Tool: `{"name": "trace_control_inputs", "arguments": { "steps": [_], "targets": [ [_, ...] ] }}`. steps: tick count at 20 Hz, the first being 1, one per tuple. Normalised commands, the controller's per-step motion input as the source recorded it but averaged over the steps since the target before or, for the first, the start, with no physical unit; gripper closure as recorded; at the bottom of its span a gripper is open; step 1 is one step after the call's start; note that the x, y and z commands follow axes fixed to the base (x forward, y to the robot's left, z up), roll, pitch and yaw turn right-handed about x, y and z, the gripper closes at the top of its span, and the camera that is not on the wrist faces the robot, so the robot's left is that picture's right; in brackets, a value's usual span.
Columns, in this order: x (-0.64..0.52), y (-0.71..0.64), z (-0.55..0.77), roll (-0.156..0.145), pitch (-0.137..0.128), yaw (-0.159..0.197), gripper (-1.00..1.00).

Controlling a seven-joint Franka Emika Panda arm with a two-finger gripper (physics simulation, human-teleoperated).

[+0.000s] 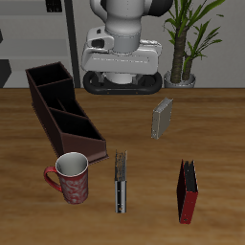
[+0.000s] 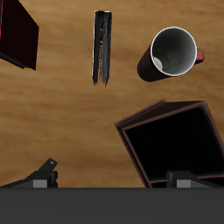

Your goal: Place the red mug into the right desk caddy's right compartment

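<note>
While fingers [image 2: 109, 178] sit wide w/ nothing held, red mug [image 1: 72, 178] stands upright on table [image 1: 211, 124]: pale swirls, loop handle, grey inside, no legible text.

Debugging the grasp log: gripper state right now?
Gripper: open, holding nothing; the red swirly-patterned mug stands untouched on the wooden table.

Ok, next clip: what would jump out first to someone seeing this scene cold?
Probably the red mug, upright near the table's front edge, just in front of the long maroon desk caddy that runs back toward the robot. Next, the red book standing on edge near the front.
</note>
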Motion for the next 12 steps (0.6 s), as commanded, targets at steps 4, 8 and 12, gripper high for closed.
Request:
{"name": "trace_control_inputs", "arguments": {
  "steps": [4, 8, 12],
  "targets": [
    [0.35, -0.19, 0.03, -0.057, -0.021, 0.036, -1.00],
    [0.25, -0.26, 0.18, -0.039, -0.047, -0.013, -1.00],
    [0.23, -0.22, 0.14, -0.022, -0.037, 0.016, -1.00]
  ]
}}
